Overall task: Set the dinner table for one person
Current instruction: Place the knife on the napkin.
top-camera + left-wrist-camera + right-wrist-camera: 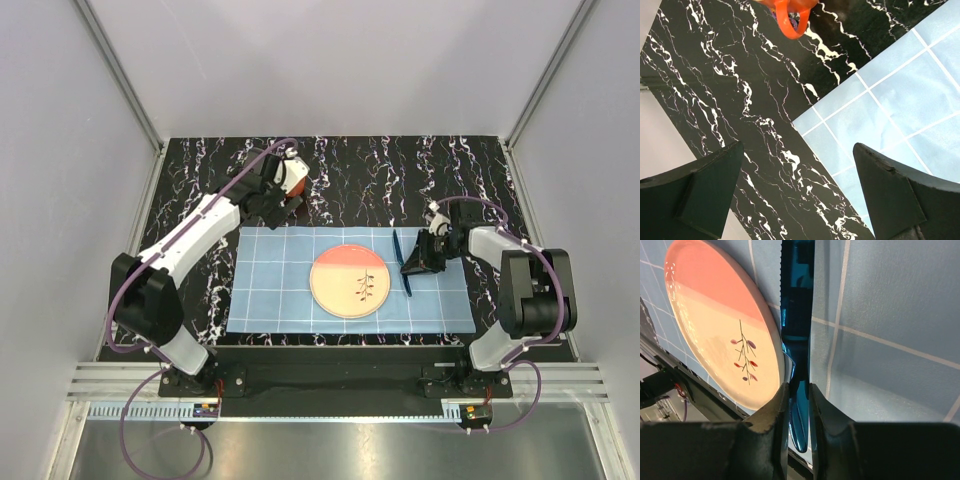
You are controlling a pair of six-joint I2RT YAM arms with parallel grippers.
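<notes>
The dinner table (350, 165) is black with white streaks. A light-blue checked mat (270, 290) lies on it with a pink and cream plate (352, 283) in the middle. A blue knife (401, 262) lies on the mat just right of the plate. My right gripper (413, 266) is shut on the knife's handle (797, 315), low on the mat, with the plate (720, 325) beside it. My left gripper (277, 208) is open and empty above the table at the mat's far left corner (890, 100). An orange mug (790, 20) stands just beyond it.
The orange mug (294, 184) sits on the bare table behind the mat's far left corner, partly hidden under the left wrist. Grey walls and metal frame posts (125, 95) close in the table on three sides.
</notes>
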